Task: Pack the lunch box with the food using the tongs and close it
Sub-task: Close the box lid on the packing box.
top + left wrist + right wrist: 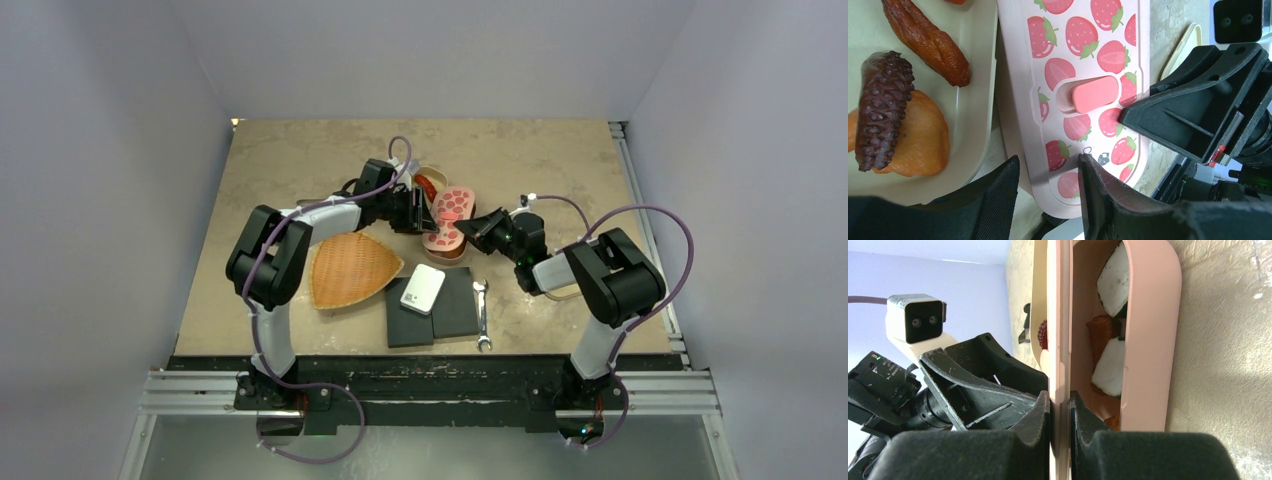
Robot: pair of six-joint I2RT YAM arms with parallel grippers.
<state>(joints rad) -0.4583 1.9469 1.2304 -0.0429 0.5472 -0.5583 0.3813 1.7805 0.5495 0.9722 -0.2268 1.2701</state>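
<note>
Lid [452,212] of the lunch box, pink with a strawberry print, is sitting near the middle of the table [300,160]; the right gripper [1060,400] is grasping it by the rim, both fingers pressing flat against the thin plate. In the right wrist view the lid is showing edge-on and standing off the pink base [1148,340], leaving the interior exposed; food is lying inside, namely two white pieces [1113,280] and a brown piece [1100,330].

The left gripper [1048,165] is hovering released at the lid's 9 o'clock side; its fingers are standing apart, with the lid's corner showing between them, and neither is visibly pressing on it. At 9 o'clock of the lid in the left wrist view, a beige tray [973,100] is carrying more food: a dark octopus strip [880,105] lying on an orange piece [923,145], and a glazed brown piece [928,40] at 12 o'clock of them.

In the top view, a woven basket [350,270] is lying at 8 o'clock of the lid; black pads [455,310] with a white case [422,288] resting on them are at 6 o'clock; a silver wrench [482,315] is lying just beside the pads, at 5 o'clock of the lid.
</note>
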